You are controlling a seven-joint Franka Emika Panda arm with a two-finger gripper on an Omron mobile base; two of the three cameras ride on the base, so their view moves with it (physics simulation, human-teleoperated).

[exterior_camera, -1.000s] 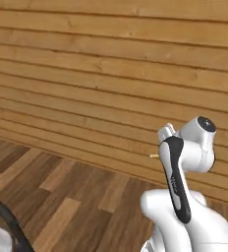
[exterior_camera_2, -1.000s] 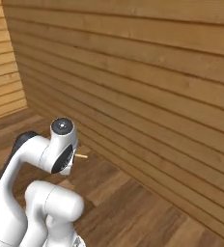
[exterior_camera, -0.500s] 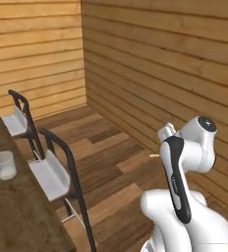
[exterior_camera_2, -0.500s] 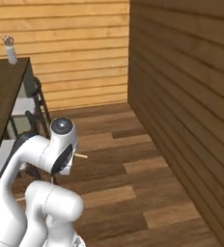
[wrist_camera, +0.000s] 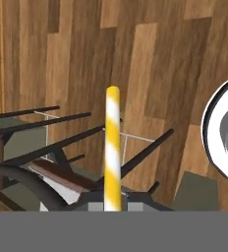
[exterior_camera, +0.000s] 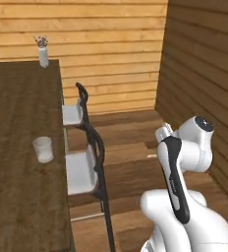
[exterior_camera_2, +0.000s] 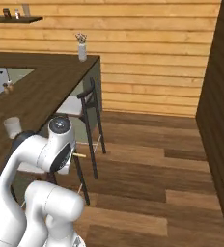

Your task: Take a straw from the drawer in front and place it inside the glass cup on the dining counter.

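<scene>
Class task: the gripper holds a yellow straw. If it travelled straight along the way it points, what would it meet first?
Probably the stool's dark legs just beyond the straw held in the gripper, then the wood floor; depth is unclear.

A long dark brown wood-plank dining counter [exterior_camera: 22,147] on a sage-green base is seen to the left of the gripper [wrist_camera: 113,205]. A small clear glass cup [exterior_camera: 43,149] stands upright on it, ahead and left of the gripper, near the counter's edge. A white vase with flowers [exterior_camera: 43,51] is set at the far corner, well beyond the gripper. A small brown bottle [exterior_camera_2: 7,88] stands on the counter's other wing. White stools [exterior_camera: 81,170] with dark frames rest on the wood-plank floor [exterior_camera_2: 147,164] beside the counter.
</scene>
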